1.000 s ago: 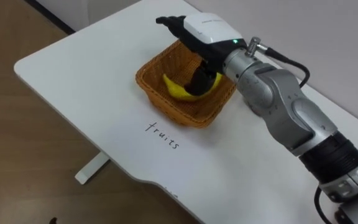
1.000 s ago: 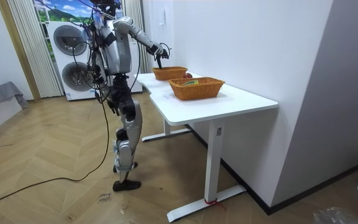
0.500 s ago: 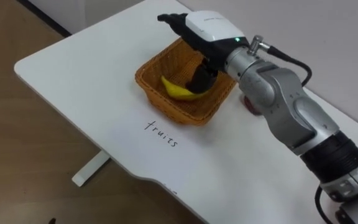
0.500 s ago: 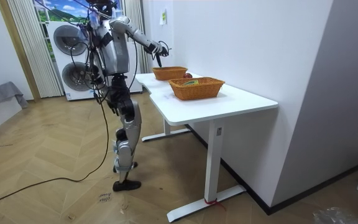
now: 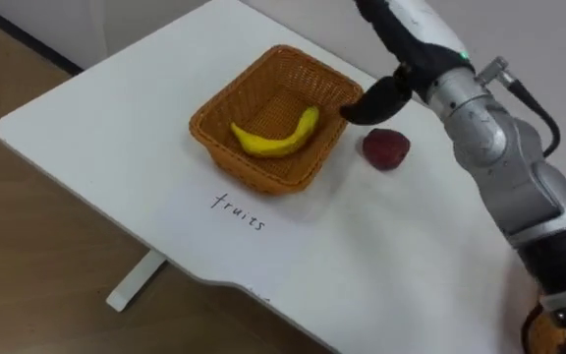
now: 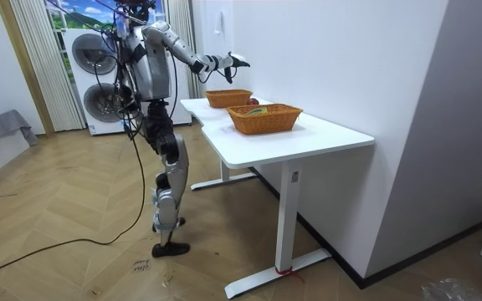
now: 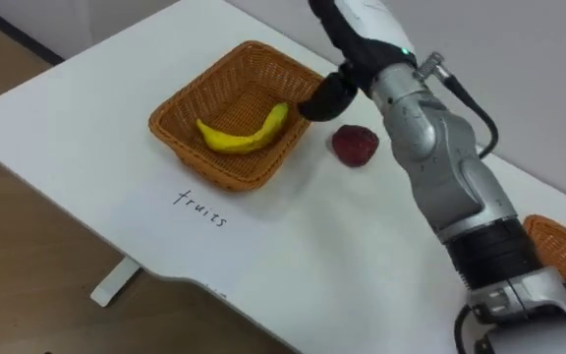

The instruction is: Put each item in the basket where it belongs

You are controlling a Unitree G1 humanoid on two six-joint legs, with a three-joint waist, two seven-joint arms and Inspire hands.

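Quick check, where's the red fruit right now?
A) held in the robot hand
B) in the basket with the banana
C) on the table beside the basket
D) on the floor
C: the red fruit lies on the table just beside the basket, which holds the banana; the right robot hand above it is open and holds nothing.
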